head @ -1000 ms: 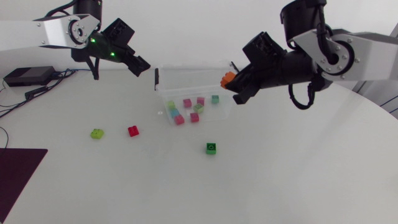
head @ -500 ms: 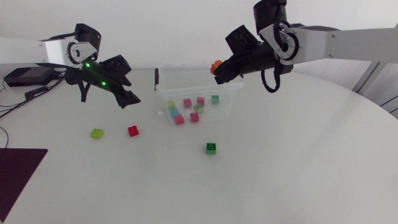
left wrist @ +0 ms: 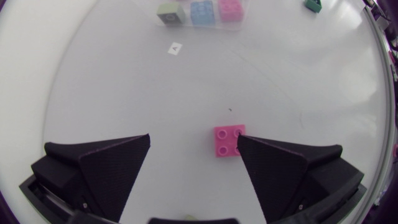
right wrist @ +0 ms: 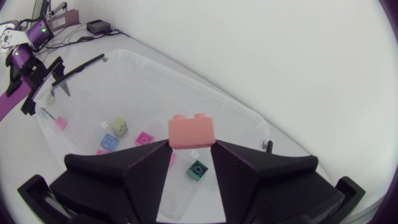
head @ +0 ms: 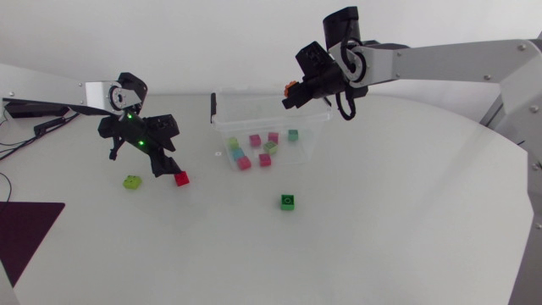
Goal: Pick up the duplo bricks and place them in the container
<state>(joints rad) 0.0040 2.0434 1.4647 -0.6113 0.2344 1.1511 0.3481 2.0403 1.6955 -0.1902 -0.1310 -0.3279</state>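
Over the white table [head: 381, 220], left gripper [left wrist: 194, 140] gapes above red brick [head: 181, 178]; right gripper [right wrist: 191, 148] clamps orange brick [right wrist: 191, 131] above container [head: 310, 141].

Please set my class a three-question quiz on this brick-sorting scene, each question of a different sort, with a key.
1. True or false: the left gripper is open, with the red brick between its fingers.
2. What does the right gripper hold? A: a cup. B: an orange brick. C: nothing.
3. How many bricks lie on the table outside the container?
Key: 1 false; 2 B; 3 three.
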